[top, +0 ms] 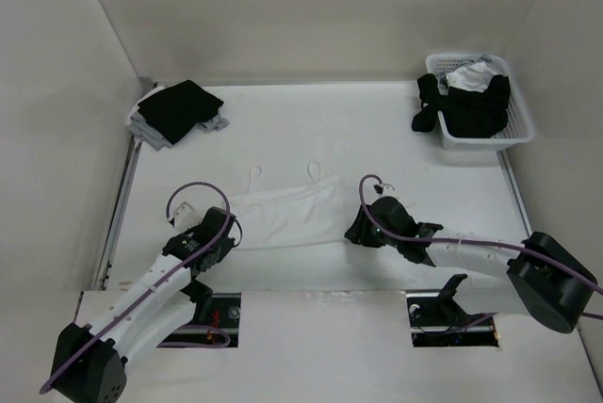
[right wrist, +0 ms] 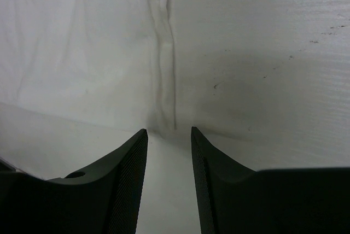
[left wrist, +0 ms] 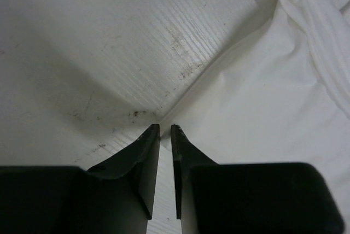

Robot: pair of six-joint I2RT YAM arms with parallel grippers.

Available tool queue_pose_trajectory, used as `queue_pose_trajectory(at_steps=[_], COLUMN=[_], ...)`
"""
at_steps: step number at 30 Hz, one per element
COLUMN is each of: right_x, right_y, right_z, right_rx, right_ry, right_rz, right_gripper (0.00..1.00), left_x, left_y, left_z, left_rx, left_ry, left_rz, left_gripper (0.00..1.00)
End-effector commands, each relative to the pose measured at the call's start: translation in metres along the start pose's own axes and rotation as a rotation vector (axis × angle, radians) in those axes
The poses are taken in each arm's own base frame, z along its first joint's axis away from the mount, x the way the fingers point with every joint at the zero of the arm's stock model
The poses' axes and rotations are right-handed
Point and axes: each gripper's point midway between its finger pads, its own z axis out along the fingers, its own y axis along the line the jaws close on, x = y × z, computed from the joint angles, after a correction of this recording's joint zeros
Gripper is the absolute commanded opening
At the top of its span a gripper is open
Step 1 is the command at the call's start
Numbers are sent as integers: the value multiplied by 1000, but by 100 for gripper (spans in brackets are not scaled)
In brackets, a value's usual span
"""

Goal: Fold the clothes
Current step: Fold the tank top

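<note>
Resting at near-left corner of thin white sleeveless camisole (top: 287, 210), left gripper (left wrist: 164, 127) showed jaws closed to narrow slit; pinch on fabric could not be told. Right gripper (right wrist: 168, 131) stood half-wide, camisole's side seam just ahead of gap, nothing held. Camisole lay flat mid white table (top: 377, 130) between both grippers, 2 narrow loop straps (top: 314, 169) pointing far. Beyond: black folded garment (top: 179, 109) far left, white plastic basket (top: 516, 111) with dark clothes (top: 476, 106) far right.

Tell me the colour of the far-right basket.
The basket is white, seen best from the top external view.
</note>
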Motion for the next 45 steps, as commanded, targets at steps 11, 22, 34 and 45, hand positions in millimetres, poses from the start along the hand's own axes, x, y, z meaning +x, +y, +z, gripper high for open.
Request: queue_pose_trajectory(at_steps=[11, 22, 34, 45], right_x=[13, -44, -99, -67], right_y=[14, 36, 69, 95], right_z=[15, -83, -260, -173], right_rx=[-73, -138, -288, -274], right_ry=[46, -236, -410, -248], right_rz=[39, 51, 23, -45], right_gripper=[17, 6, 6, 8], left_x=[0, -55, -128, -79], left_y=[-12, -93, -112, -116], left_z=[6, -79, -231, -151], left_rx=[98, 491, 819, 662], left_ry=[-6, -130, -266, -133], left_rz=[-23, -38, -102, -37], left_gripper=[5, 0, 0, 0])
